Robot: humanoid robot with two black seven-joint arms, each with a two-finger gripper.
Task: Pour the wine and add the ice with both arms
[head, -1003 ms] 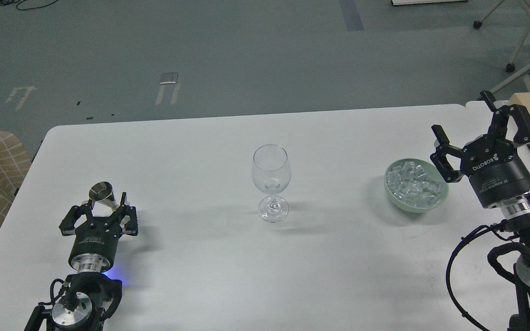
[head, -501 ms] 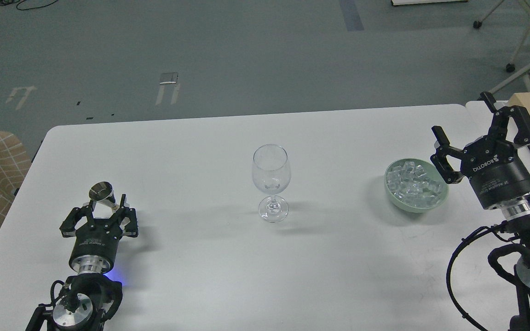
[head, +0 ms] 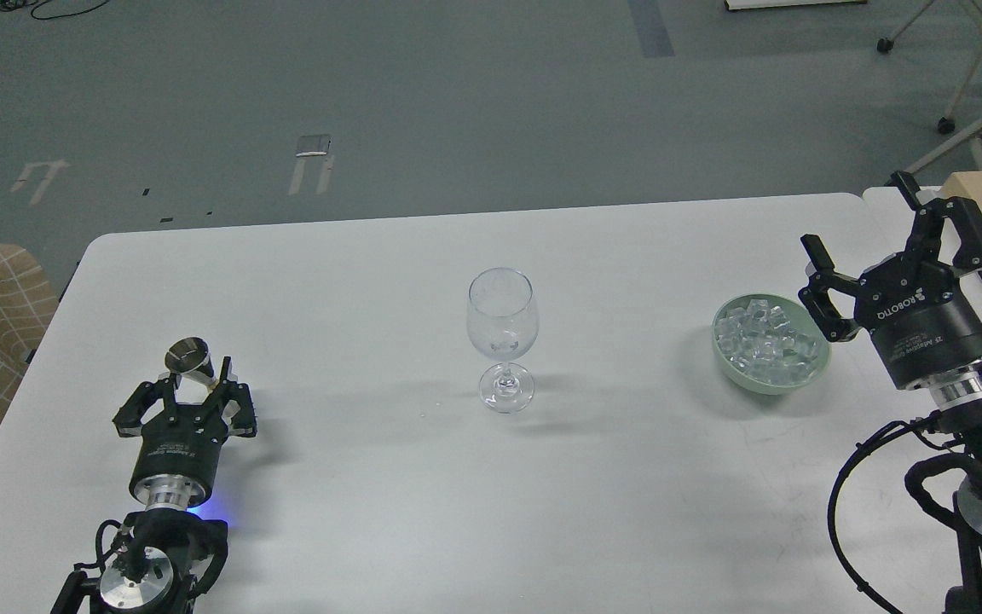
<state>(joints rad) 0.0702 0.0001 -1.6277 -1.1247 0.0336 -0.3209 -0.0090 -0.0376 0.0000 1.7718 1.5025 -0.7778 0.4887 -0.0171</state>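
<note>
**Q:** What changed in that last sec?

**A:** Barely anything. My left gripper (head: 194,385) had crept a hair toward me on the table (head: 355,281); it was clenched on a small metal cup (head: 190,358), a finger on each side of its base, same hold as before. The cup hadn't lifted: it stood upright, its open mouth facing up, well apart from the wine glass (head: 501,339). My right gripper (head: 870,230) had hardly shifted either. It hovered w/ fingers spread wide, nothing between them, just beside the bowl's right edge.

**Q:** So what did that mean for the job?

**A:** I judged it early days. The glass stood upright mid-table and looked empty, so no pour had happened yet, and no cube had left the bowl. Left side seemed set for the lift & carry; right side was staged for the ice.

**Q:** Where was the ice?

**A:** All the ice (head: 765,339) sat heaped in the pale green bowl (head: 813,372) at the table's right, well apart from the glass.

**Q:** Any writing?

**A:** "ROBOTIQ" in white on the right gripper's body, upside down from my view, plus smaller print on the wrist below, too fine to read for sure. The left one's label was too small. Nothing on the cup, bowl or glass that I could see.
</note>
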